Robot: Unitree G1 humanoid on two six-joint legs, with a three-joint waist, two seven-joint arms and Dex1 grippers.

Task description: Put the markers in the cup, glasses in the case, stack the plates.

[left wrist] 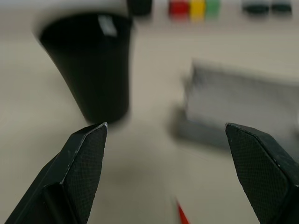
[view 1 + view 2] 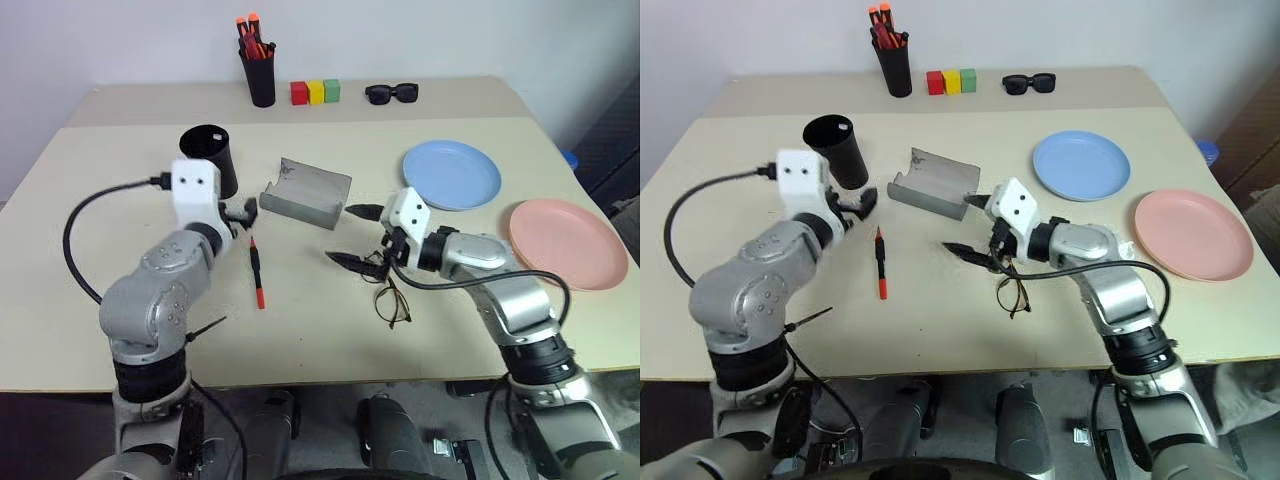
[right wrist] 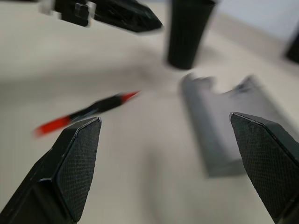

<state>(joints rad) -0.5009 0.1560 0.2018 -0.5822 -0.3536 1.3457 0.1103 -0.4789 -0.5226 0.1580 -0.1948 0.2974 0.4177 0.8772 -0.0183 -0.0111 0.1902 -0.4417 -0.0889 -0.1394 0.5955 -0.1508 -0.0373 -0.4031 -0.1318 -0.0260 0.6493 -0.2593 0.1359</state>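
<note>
We see the red marker point(image 2: 258, 272) lying flat on the desk point(image 2: 300, 330), long axis running near-to-far; both tools' fingers stand apart, left tool point(image 1: 163, 172) and right tool point(image 3: 170, 163) gripping nothing.

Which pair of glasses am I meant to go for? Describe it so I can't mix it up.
Start at the open grey case in the middle of the table. Come toward the near edge, just below the right gripper: the glasses lie there. They are thin, dark, wire-framed with clear lenses, unlike the chunky black sunglasses at the far edge beside the coloured blocks.
</note>
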